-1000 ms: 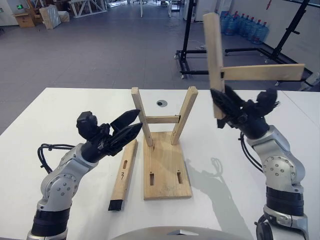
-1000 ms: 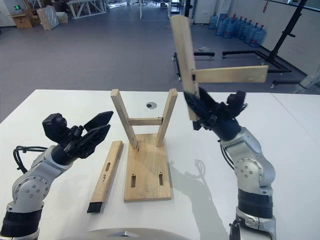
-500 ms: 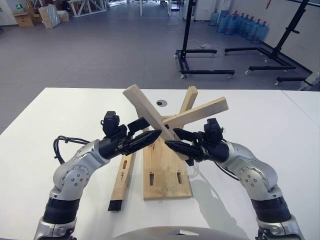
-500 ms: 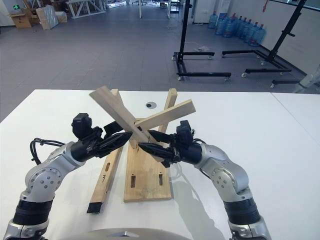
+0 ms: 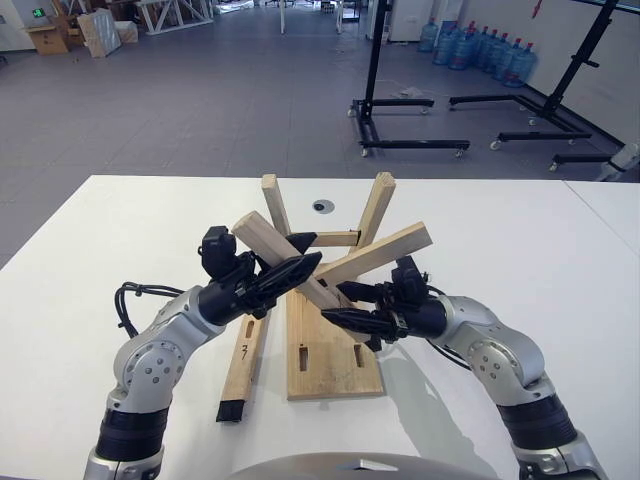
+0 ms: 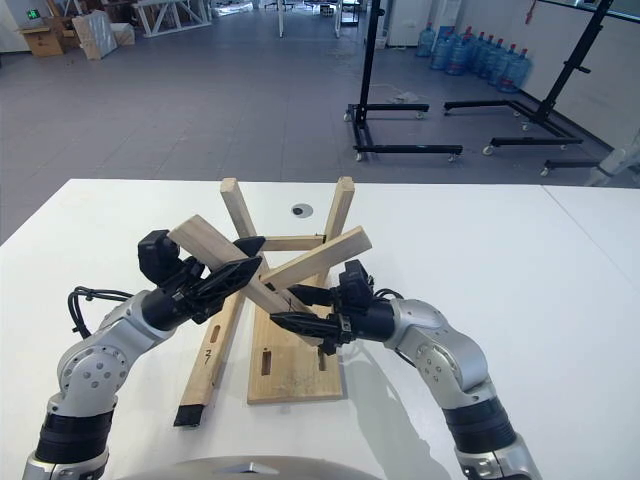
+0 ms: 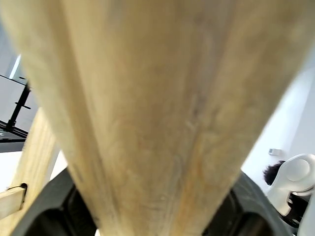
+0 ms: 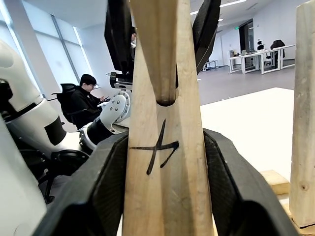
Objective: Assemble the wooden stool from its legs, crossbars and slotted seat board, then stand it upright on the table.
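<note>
- The board (image 5: pixel 335 372) lies flat mid-tabletop (image 5: pixel 120 230), toward the near edge, with its two near slots unfilled.
- The frame (image 5: pixel 335 238), two legs and a crossbar, stands in the board's far slots.
- The L-piece (image 5: pixel 400 245), a second ago high over the right side, now hangs low and tilted over the board, just in front of the frame. I judge it is being passed from the right gripper to the left and is not yet seated.
- A loose leg (image 5: pixel 248 350) lies just left of the board.
- The right gripper (image 5: pixel 336 303) has swung inward and clamps the L-piece's lower end, forearm low over the board.
- The left gripper (image 5: pixel 298 270), earlier open and free, now straddles the L-piece's upper part, seemingly closed on it.
</note>
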`<action>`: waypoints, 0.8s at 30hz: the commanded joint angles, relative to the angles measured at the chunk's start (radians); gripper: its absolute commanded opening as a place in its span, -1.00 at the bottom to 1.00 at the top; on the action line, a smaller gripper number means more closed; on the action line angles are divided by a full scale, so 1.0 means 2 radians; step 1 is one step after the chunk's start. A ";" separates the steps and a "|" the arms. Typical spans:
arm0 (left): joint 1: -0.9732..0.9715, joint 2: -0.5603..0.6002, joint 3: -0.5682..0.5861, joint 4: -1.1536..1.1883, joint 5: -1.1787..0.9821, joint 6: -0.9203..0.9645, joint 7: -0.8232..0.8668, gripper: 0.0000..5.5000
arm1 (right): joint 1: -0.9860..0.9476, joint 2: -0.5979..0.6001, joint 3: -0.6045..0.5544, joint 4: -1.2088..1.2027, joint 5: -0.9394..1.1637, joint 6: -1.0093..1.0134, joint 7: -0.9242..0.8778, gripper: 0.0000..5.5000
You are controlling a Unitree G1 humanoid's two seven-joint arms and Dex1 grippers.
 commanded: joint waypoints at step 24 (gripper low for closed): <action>0.004 0.060 0.073 0.008 0.041 -0.030 -0.039 -0.24 | 0.069 -0.091 -0.117 0.011 -0.009 0.032 -0.027 0.22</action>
